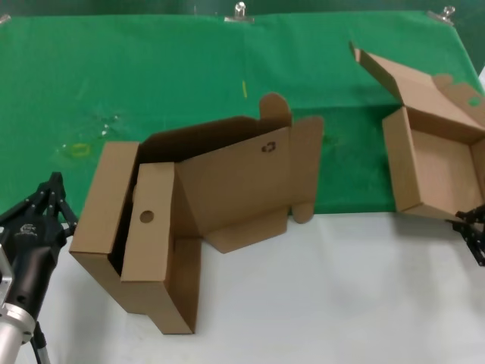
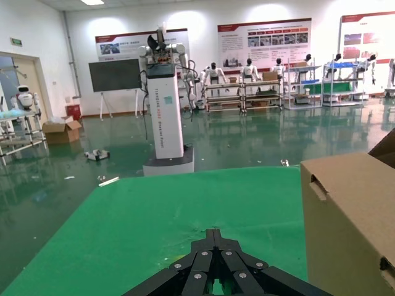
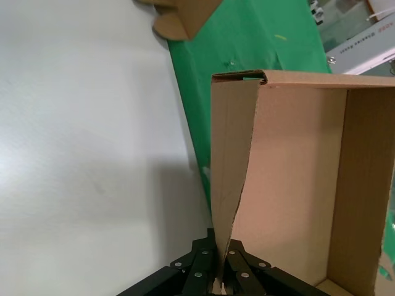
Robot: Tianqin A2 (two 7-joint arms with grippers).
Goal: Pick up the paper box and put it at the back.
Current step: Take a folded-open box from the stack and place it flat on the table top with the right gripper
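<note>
The paper box is at the far right, open, with its flap lid raised toward the back. It lies mostly over the green cloth, and its near wall is at the line between green and white. My right gripper is shut on that near wall. In the right wrist view the wall runs down between the closed fingers of the gripper. I cannot tell whether the box rests on the table or is lifted. My left gripper is shut and empty at the left edge, beside the big carton; it also shows in the left wrist view.
A bigger carton with a recycling mark stands in the middle, across the green and white stretches. A flat brown box with one round hole leans in it. Metal clips hold the cloth at the back edge.
</note>
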